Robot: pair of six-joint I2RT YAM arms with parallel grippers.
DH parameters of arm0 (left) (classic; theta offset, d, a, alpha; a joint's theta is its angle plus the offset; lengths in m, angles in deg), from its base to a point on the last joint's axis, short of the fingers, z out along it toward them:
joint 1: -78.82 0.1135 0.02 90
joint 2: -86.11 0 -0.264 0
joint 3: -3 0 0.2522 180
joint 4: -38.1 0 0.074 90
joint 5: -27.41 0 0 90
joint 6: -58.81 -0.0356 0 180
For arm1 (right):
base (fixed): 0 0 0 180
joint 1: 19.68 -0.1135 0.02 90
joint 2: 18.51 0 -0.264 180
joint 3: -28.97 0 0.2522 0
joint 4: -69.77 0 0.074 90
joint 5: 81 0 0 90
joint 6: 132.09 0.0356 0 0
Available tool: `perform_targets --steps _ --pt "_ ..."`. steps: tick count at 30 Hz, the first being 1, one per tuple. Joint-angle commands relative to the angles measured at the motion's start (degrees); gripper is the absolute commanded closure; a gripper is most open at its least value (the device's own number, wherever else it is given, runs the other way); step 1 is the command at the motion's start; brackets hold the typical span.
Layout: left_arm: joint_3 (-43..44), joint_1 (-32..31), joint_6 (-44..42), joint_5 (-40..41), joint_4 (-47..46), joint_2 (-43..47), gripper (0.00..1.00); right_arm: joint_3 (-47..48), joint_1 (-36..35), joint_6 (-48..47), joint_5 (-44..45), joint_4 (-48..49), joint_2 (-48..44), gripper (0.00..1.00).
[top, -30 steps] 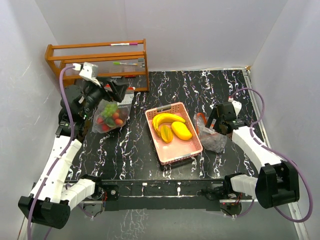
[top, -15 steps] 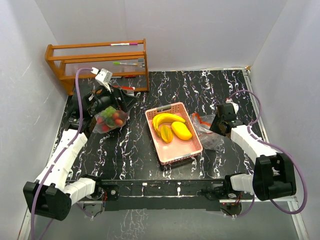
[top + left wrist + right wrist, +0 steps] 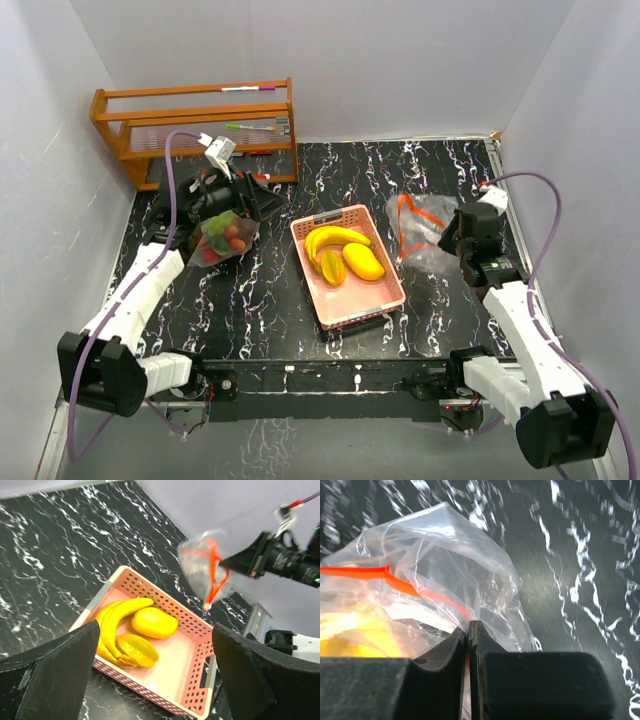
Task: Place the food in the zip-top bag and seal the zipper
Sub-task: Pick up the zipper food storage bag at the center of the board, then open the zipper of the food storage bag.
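The banana (image 3: 336,238), a whole mango (image 3: 363,261) and a star fruit lie in the pink basket (image 3: 375,300). The clear zip-top bag (image 3: 414,228), with its orange zipper, hangs lifted right of the basket. My right gripper (image 3: 445,241) is shut on its edge; in the right wrist view the fingers (image 3: 455,650) pinch the plastic (image 3: 445,555). My left gripper (image 3: 262,200) stands open behind a second clear bag (image 3: 222,238) of red and green food. The left wrist view looks between its wide fingers (image 3: 55,680) at the banana (image 3: 117,614) and mango (image 3: 154,622).
A wooden rack (image 3: 195,115) with pens stands at the back left, close behind the left arm. White walls close in the black marbled table (image 3: 260,300) on three sides. The basket (image 3: 200,630) sits mid-table between the arms.
The right gripper has shut on the zip-top bag and lifted it up and back off the table. The left gripper has swung right and down.
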Motion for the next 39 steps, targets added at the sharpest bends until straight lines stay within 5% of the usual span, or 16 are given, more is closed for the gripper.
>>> perform_targets --steps 1,9,20,39 --pt "1.29 -2.14 7.40 -3.89 -5.44 -3.86 0.08 8.85 0.25 -3.48 -0.10 0.63 -4.27 0.92" --pt "6.67 -16.47 5.70 6.34 -5.54 -10.62 0.12 11.47 0.19 -0.87 -9.84 2.78 -6.75 0.92" --pt "12.46 -28.32 6.14 16.47 -8.36 -17.24 0.06 10.75 0.03 -1.37 -11.01 1.58 -5.60 0.92" --pt "29.46 -41.69 3.35 39.30 4.09 -30.44 0.33 12.31 -0.05 -3.36 -6.23 1.28 -3.95 0.92"
